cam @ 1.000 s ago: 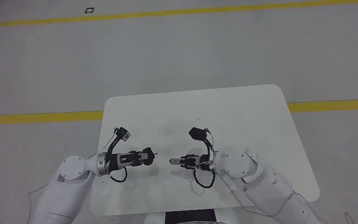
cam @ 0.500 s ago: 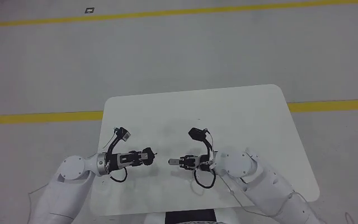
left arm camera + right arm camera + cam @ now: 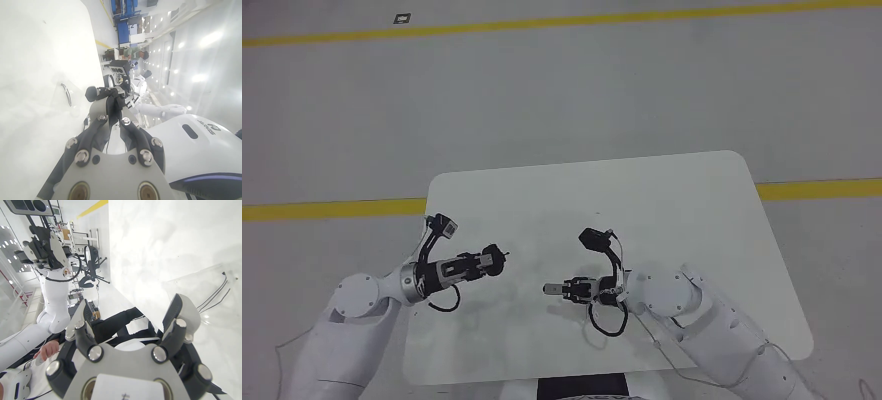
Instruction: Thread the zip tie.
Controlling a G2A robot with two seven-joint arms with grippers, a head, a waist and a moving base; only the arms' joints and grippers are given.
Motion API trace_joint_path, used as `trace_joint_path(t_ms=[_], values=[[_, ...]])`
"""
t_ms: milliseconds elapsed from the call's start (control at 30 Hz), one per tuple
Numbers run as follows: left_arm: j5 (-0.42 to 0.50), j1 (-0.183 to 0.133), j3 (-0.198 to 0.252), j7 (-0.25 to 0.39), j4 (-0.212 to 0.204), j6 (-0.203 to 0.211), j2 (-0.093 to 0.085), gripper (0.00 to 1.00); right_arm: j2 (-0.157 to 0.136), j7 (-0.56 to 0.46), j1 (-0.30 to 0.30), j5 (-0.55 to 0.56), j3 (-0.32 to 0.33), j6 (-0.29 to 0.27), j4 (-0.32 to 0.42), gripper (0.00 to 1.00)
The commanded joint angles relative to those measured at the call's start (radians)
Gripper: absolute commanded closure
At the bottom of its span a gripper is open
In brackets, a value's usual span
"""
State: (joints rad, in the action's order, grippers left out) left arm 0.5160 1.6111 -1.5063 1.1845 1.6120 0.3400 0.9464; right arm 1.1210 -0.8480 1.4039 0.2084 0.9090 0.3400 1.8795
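Hovering over the white table (image 3: 672, 200), my two grippers point toward each other on the side nearest my body, apart, with tabletop between them. My right gripper (image 3: 130, 309) has its fingers spread wide and holds nothing. My left gripper (image 3: 105, 94) has its fingers drawn together at the tips. Dark wrapping crowds that spot, so I cannot tell whether anything is pinched there.

The zip ties (image 3: 215, 292) are thin black strands lying flat on the table inside a clear plastic sleeve (image 3: 189, 283), just past one finger of my right gripper, which is clear of them. From above they are too fine to pick out.

A small dark-framed tag (image 3: 402, 18) lies on the grey floor beyond the table, its marking too small to read. Yellow floor lines (image 3: 332, 209) run across on the far side of the table. A black office chair (image 3: 90, 264) stands off to the side, well away from the work.
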Motion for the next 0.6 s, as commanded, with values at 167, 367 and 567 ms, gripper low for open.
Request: trace_joint_path(t_ms=[167, 367, 567], values=[[0.006, 0.003, -0.001, 0.005, 0.001, 0.0, 0.0, 1.0, 0.0, 0.006, 0.0, 0.006, -0.002, -0.003, 0.002, 0.0], [0.006, 0.003, -0.001, 0.005, 0.001, 0.0, 0.0, 1.0, -0.003, -0.174, -0.054, 0.203, -0.031, 0.0, -0.021, 0.0], [0.006, 0.003, -0.001, 0.005, 0.001, 0.0, 0.0, 1.0, 0.031, -0.317, -0.083, 0.299, -0.021, 0.0, -0.038, 0.0]])
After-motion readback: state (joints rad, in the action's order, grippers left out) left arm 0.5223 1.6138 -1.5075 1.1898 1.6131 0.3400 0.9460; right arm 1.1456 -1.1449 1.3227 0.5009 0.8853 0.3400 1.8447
